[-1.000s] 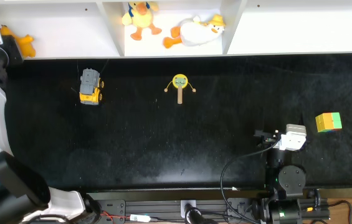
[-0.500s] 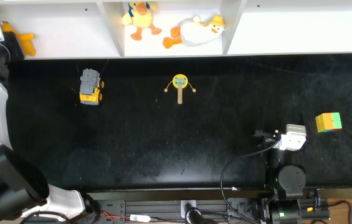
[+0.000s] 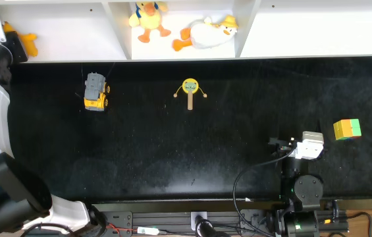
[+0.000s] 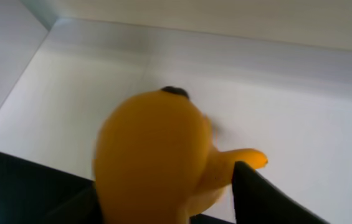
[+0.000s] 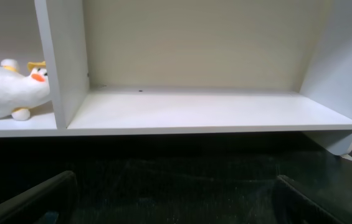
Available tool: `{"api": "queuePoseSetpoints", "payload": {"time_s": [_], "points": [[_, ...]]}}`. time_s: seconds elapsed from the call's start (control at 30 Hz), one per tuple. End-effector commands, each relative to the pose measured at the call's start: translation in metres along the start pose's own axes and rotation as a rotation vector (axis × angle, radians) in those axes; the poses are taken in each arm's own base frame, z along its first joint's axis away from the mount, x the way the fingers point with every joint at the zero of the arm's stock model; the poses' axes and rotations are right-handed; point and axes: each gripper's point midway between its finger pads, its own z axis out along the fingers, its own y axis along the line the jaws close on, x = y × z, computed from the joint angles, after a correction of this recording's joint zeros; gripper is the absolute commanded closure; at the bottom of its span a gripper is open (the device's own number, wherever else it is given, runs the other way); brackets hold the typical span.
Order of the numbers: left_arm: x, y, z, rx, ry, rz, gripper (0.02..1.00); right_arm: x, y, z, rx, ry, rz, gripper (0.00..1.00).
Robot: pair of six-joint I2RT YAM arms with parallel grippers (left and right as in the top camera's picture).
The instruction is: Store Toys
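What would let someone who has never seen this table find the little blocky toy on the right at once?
On the black table below the white shelf, look near the right edge. The cube sits alone there: the only boxy toy, with yellow, green and orange faces, unlike the truck and the round rattle.

We see the left gripper (image 3: 9,45) in the left compartment of the shelf (image 3: 74,39), with the orange plush toy (image 3: 27,45) touching its jaws. The toy truck (image 3: 95,91) stands on the black table (image 3: 172,151) well back from those jaws, and the green-faced paddle toy (image 3: 190,90) lies farther to their right. The right gripper (image 3: 306,145) is raised. The coloured cube (image 3: 347,129) lies near the right of its jaws, and the yellow duck (image 3: 147,16) and white duck (image 3: 205,33) lie far ahead of them in the middle compartment.
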Motion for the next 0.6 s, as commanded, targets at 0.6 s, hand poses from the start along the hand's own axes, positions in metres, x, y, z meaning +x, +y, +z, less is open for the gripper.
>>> {"api": "queuePoseSetpoints", "payload": {"time_s": [0.6], "points": [[-0.018,-0.005,-0.013,0.016,-0.041,0.001,0.020,0.004,0.000,0.000,-0.003,0.002,0.007,0.005]]}}
